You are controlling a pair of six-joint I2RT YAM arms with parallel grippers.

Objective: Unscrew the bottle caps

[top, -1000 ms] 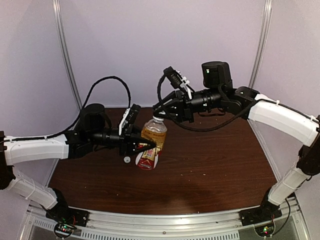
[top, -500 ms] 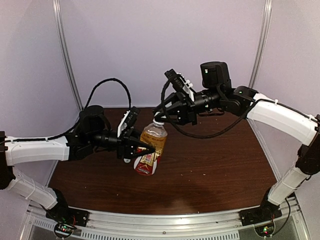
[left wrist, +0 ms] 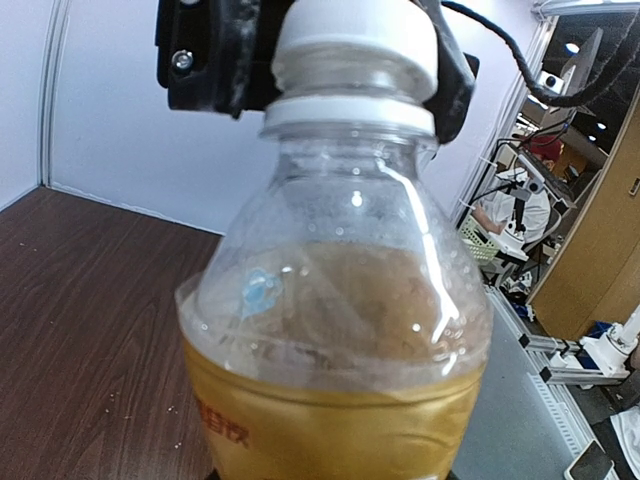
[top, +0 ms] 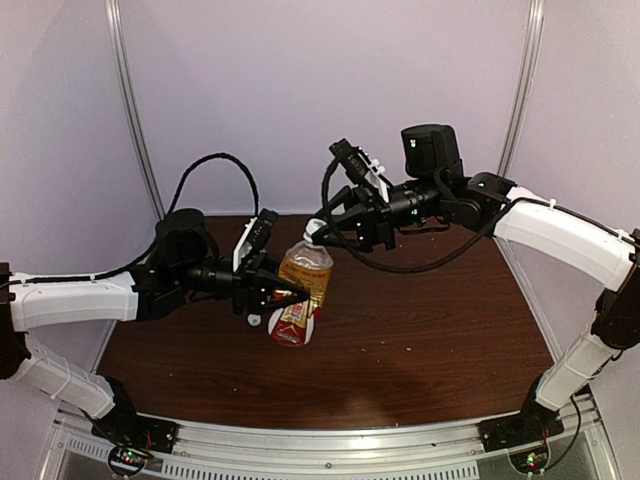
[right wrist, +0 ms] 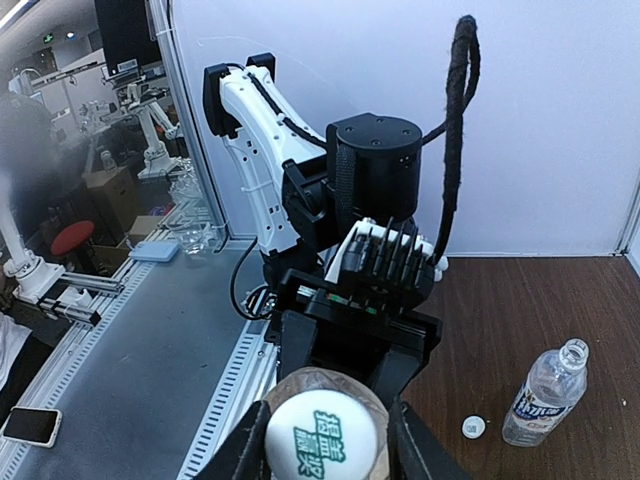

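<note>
My left gripper (top: 290,296) is shut on the amber bottle (top: 304,280), which has a red-yellow label, and holds it tilted above the table. The bottle fills the left wrist view (left wrist: 335,340), where my own fingers are hidden behind it. Its white cap (top: 314,232) is still on the neck (left wrist: 355,45). My right gripper (top: 318,232) is opening around that cap. In the right wrist view the cap (right wrist: 322,437) sits between the fingers (right wrist: 250,448). The clear bottle (right wrist: 545,392), with a white-blue label, stands uncapped on the table, with its loose cap (right wrist: 472,427) beside it.
The dark brown table (top: 420,330) is walled by pale panels at the back and sides. The left arm (top: 80,298) reaches in from the left and the right arm (top: 560,235) from the right. The metal rail (top: 330,450) runs along the near edge.
My right wrist has turned about the cap and shifted slightly. My left gripper and the amber bottle have shifted a little. My left grip is unchanged, but my right gripper has opened a little.
</note>
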